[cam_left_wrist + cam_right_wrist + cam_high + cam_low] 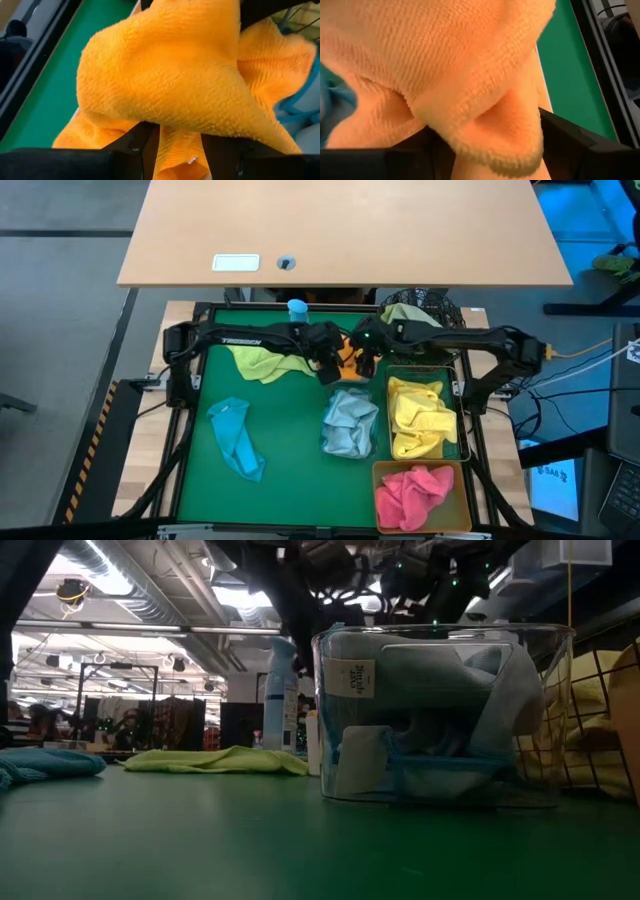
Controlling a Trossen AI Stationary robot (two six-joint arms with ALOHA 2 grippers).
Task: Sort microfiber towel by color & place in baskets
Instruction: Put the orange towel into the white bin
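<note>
Your left gripper (330,367) sits just above the middle of the high view, its fingers (145,150) pinching an orange towel (347,354); the cloth bulges over them and fills most of the left wrist view. Working across the high view from the left: a teal towel (238,438) lies loose on the green mat (290,450) at lower left, and a light green towel (257,360) lies spread at upper left, just beside the left arm. At centre you have a clear tub (350,423) holding grey-blue cloths, standing just below the two grippers. Your right gripper (362,364) meets the left one over the same orange towel, which is between its fingers (570,145), but they are still well open around the cloth. Further right, a rectangular wire basket (460,405) holds yellow towels, and below it, at lower right, an amber tub (465,480) holds pink ones. At upper right, a black round wire-mesh basket (450,310) holds pale green cloth.
</note>
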